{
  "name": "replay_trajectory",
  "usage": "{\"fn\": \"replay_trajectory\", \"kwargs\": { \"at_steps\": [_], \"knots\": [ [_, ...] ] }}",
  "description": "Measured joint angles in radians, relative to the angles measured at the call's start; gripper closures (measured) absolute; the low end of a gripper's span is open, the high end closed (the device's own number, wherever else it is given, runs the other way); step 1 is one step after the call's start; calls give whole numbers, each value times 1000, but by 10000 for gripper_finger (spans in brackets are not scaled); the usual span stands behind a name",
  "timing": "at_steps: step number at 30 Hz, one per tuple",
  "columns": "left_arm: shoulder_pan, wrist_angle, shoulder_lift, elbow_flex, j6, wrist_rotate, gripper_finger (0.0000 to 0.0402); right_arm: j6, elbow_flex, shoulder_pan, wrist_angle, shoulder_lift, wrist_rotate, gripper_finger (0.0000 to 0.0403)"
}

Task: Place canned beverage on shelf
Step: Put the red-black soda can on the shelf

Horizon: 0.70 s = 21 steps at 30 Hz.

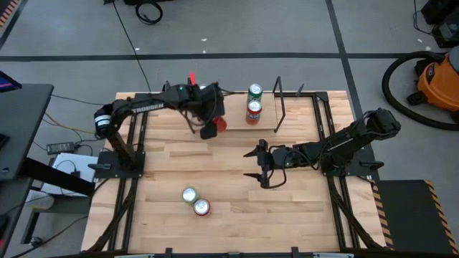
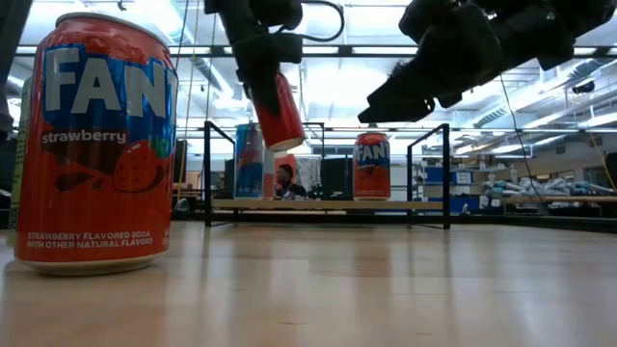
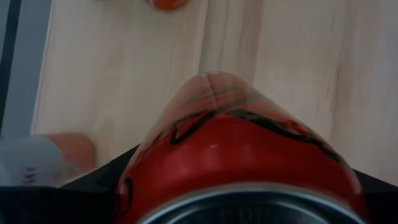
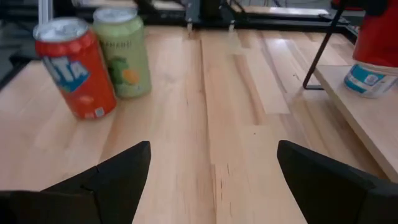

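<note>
A red can [image 2: 278,108] is clamped in the left gripper [image 1: 210,127] and held tilted above the table [image 1: 229,208], just beside the left end of the shelf [image 1: 240,127]. On the shelf, a red Fanta can [image 1: 252,112] and a green-topped can [image 1: 255,91] are seen standing together near its right end. The right gripper [image 1: 258,163] is held with its fingers apart over the table, in front of the shelf. Two further cans [image 1: 195,201] are located well apart from the shelf, near the table's front edge
</note>
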Motion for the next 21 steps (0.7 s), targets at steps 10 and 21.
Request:
{"fn": "replay_trajectory", "kwargs": {
  "at_steps": [10, 21],
  "knots": [
    [105, -56, 145, 175, 193, 5, 92, 28, 0, 0, 14, 0, 2, 41],
    [175, 104, 178, 179, 288, 20, 92, 14, 0, 0, -31, 0, 2, 41]
  ]
}}
